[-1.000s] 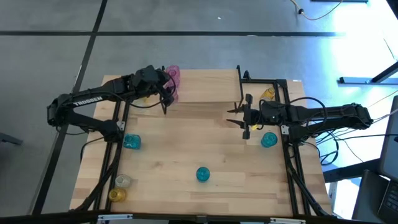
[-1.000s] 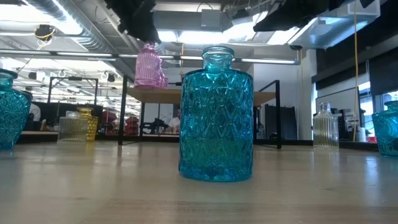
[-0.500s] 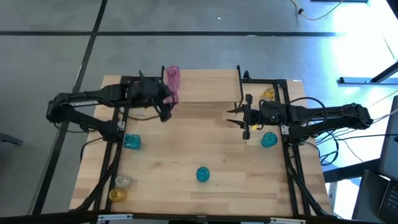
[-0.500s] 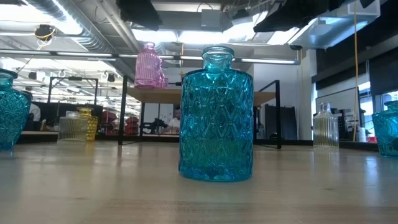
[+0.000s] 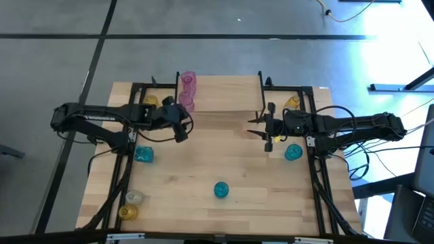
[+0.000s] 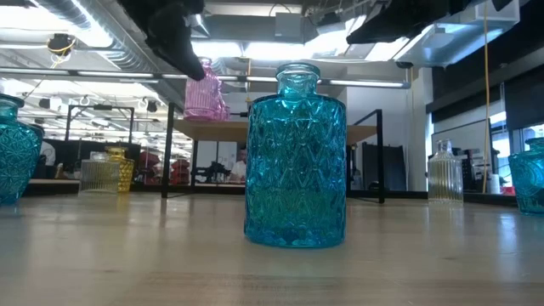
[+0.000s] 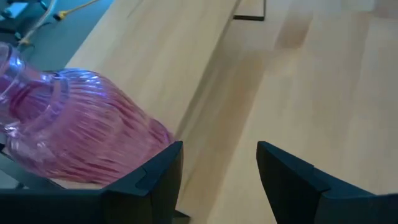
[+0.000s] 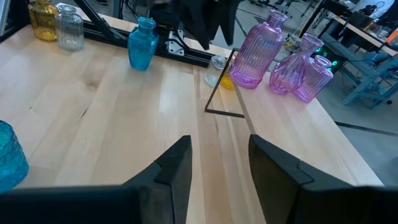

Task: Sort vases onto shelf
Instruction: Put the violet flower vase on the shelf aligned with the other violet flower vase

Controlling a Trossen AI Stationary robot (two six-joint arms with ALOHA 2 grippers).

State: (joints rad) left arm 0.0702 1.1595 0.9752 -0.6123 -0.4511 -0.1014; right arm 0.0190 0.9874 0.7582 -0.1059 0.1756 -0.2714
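**Pink vases on the shelf, both robot hands empty above the bench**

Seen from above, a light-wood bench (image 5: 224, 163) carries a small raised shelf (image 5: 224, 93) on thin black legs along its far edge. Pink glass vases (image 5: 187, 91) stand clustered at the shelf's left end; the right wrist view shows three of them, ribbed and close together.

The left hand (image 5: 180, 129) hovers over the bench just in front of that end of the shelf, apart from the pink vases. Its fingers (image 7: 155, 171) are spread with only bare wood between them; a ribbed pink vase (image 7: 87, 130) shows just beside one finger, not gripped.

The right hand (image 5: 266, 127) hangs near the shelf's right front leg, its fingers (image 8: 174, 165) parted and holding nothing.

Other vases remain on the bench. A teal jar (image 5: 221, 190) stands alone near the front middle and fills the centre of the low view, hiding much of the shelf behind it. A teal vase (image 5: 143, 154) stands beside the left arm's black frame, and another teal vase (image 5: 293, 152) sits close under the right arm. A clear vase (image 5: 134, 196) and an amber vase (image 5: 126, 211) stand together at the front left corner. An amber vase (image 5: 292, 102) sits behind the right arm's frame, and another amber vase (image 5: 150, 101) is partly hidden behind the left arm.
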